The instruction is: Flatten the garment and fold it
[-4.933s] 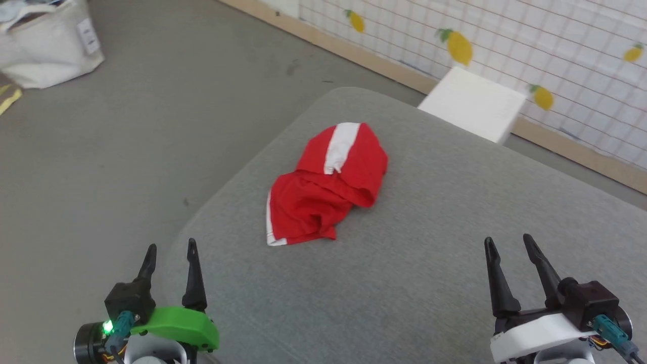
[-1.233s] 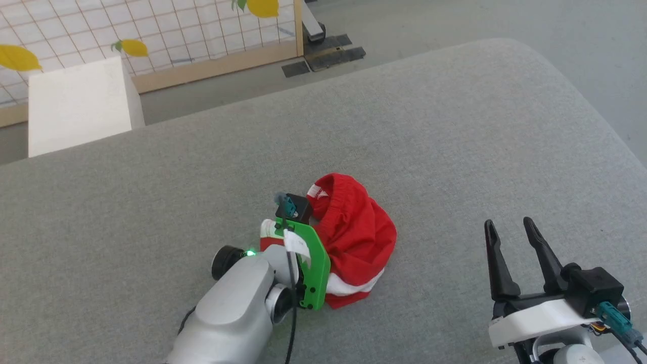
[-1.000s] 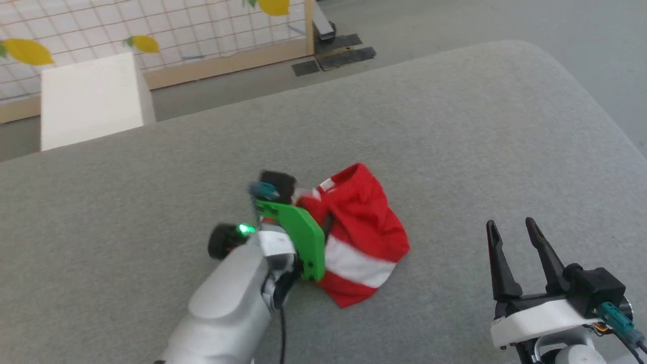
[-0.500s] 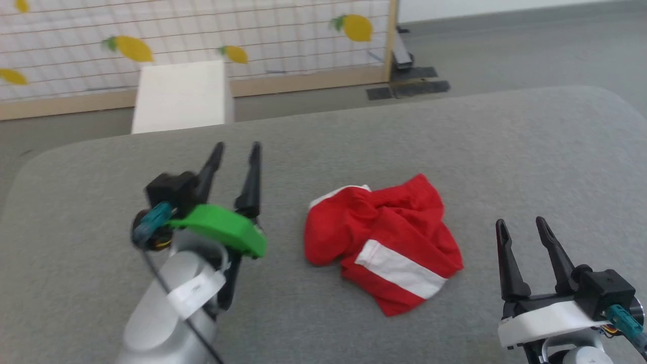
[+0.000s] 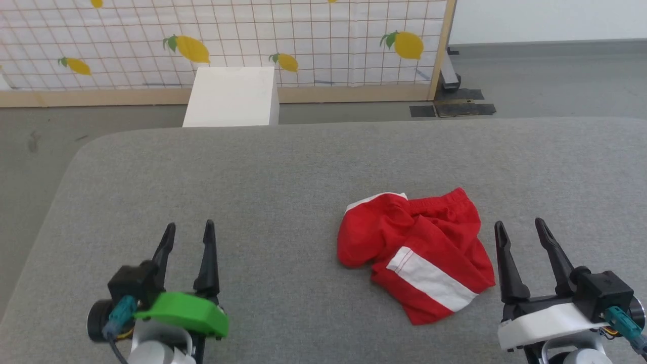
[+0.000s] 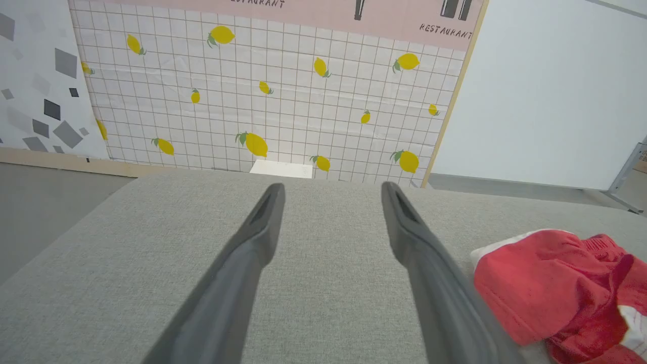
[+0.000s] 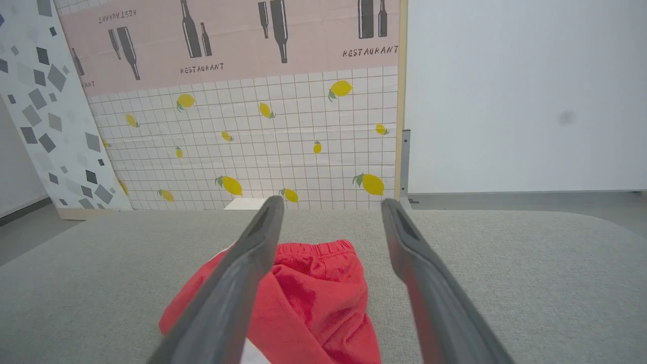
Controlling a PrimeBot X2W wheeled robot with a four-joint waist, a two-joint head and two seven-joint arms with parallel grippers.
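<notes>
Grey table top is seen under the crumpled garment. The right gripper is found just right of the garment, the left gripper well left. Both are spread apart, empty.

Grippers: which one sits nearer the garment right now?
The right gripper, on the white mount: the garment lies just beside it. The left gripper, on the green mount, is apart from it across bare grey table top.
</notes>
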